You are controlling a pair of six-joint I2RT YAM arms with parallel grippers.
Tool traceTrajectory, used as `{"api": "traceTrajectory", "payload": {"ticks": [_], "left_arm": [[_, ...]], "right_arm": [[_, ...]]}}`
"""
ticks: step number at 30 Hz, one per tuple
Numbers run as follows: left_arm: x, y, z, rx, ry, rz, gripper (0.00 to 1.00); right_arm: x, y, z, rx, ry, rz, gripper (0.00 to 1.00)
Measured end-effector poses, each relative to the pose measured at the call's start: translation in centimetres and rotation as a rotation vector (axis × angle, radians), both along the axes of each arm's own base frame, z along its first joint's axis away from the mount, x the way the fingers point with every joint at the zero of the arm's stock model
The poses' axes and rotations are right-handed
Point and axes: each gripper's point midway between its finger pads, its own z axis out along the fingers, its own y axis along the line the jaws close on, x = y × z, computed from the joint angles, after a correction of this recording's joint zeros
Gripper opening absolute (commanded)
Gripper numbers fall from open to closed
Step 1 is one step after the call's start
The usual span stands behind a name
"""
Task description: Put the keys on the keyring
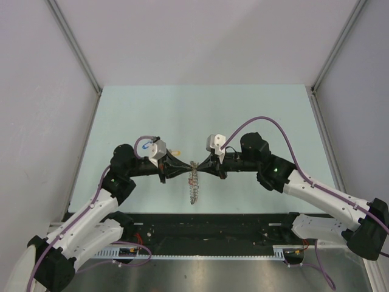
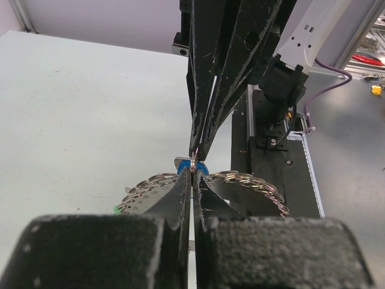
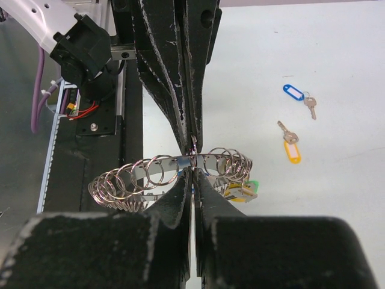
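The keyring (image 1: 194, 190) is a grey metal band strung with many small wire rings. It hangs in the air between my two grippers. My left gripper (image 1: 189, 166) and right gripper (image 1: 200, 165) meet tip to tip at its top, both shut on the same small ring. In the left wrist view my left gripper (image 2: 194, 173) pinches that ring, with a blue tag (image 2: 182, 163) just behind it. In the right wrist view my right gripper (image 3: 192, 176) is shut at the band (image 3: 132, 174). Yellow and green tagged keys (image 3: 242, 191) hang on it.
Two loose keys lie on the pale table: a blue-tagged key (image 3: 296, 93) and a yellow-tagged key (image 3: 291, 147). The black base rail (image 1: 206, 225) runs along the near edge below the hanging ring.
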Motion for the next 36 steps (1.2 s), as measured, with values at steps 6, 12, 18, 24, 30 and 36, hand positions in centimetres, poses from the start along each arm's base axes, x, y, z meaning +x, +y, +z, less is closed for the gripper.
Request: {"api": "traceTrajectory", "payload": {"ticks": [6,12,18,24,30,36], "left_arm": [[0.3,0.0,-0.3,0.012,0.021,0.020,0.00],[0.7,0.0,-0.7,0.023,0.055,0.052,0.00],[1.1,0.0,-0.5,0.009,0.107,0.089,0.00],[1.5,0.0,-0.5,-0.022,0.147,0.121,0.00],[1.5,0.2,-0.2,-0.055,0.153,0.138,0.00],[1.5,0.5,0.2,-0.091,0.137,0.166,0.00]], "right_arm": [[0.0,0.0,-0.3,-0.015,-0.016,-0.006,0.00],[0.2,-0.1,-0.8,-0.040,-0.038,-0.019,0.00],[0.5,0.0,-0.7,-0.052,-0.071,-0.039,0.00],[0.6,0.0,-0.7,-0.063,-0.097,-0.054,0.00],[0.7,0.1,-0.7,-0.066,-0.111,-0.062,0.00],[0.8,0.3,-0.8,-0.069,-0.113,-0.063,0.00]]}}
